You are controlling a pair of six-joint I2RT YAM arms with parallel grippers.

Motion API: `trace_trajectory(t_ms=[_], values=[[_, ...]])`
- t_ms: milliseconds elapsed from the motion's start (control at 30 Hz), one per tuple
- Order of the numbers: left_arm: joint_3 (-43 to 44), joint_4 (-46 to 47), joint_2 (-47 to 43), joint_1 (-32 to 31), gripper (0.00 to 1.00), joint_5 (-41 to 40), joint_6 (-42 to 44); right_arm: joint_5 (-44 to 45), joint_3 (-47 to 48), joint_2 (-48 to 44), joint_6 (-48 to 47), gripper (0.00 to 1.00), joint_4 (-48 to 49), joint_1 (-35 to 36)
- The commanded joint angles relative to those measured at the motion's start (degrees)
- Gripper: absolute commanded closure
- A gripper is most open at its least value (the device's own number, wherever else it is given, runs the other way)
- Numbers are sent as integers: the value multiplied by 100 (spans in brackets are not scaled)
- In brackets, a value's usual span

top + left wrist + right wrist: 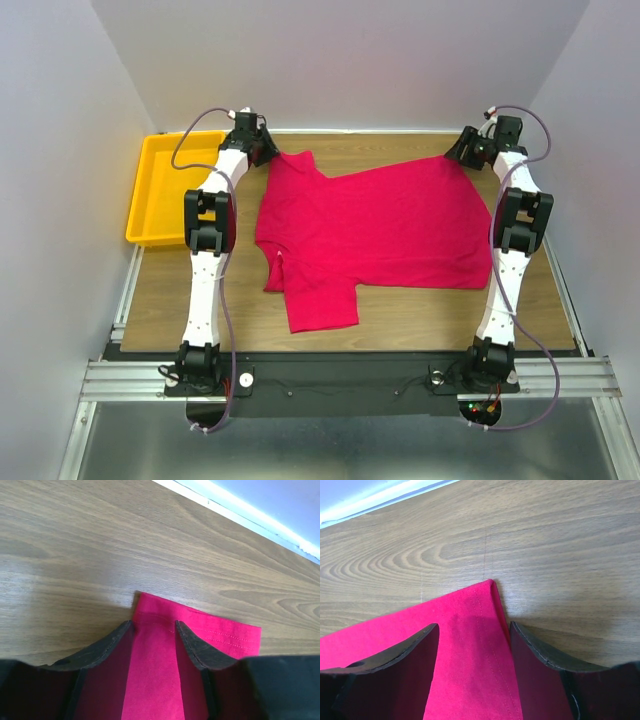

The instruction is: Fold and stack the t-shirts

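Yellow tray (168, 192) at far left, wood-grain table (420, 306), white walls (350, 60)

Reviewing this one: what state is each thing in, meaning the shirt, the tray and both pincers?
t-shirt: unfolded, spread flat on the table.
yellow tray: empty, at the table's far left corner.
left pincer: open, fingers astride the far sleeve's hem.
right pincer: open, fingers astride a far corner of the shirt.

Wood-grain table (400, 310) w/ pale plain walls (350, 60) on 3 sides. Aluminium rails (130, 378) along near edge. Light even, soft shadows.
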Motion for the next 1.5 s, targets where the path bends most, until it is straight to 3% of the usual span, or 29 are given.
trace_trajectory(t_ms=[0,233,367,433,500,567,767,1267,1467], values=[[305,-55,156,-11,53,17,-19,-49,-76,-330,33,35,169,-48],[349,6,138,-20,78,140,165,-84,-94,-287,77,35,178,-57],[323,59,68,-20,82,131,288,-102,-103,-278,86,35,187,-57],[323,42,-2,-20,72,-96,315,-102,-111,-278,86,35,187,-57],[226,111,-99,-20,50,-298,332,-102,-120,-286,95,35,196,-57],[191,182,-134,-20,42,-291,341,-111,-120,-304,95,35,187,-65],[577,24,173,-90,38,-238,253,-172,-173,-304,148,35,213,-65],[455,59,279,-240,67,183,341,-287,-340,-401,200,35,231,-171],[332,252,209,-240,95,465,376,-243,-287,-366,165,35,231,-171]])
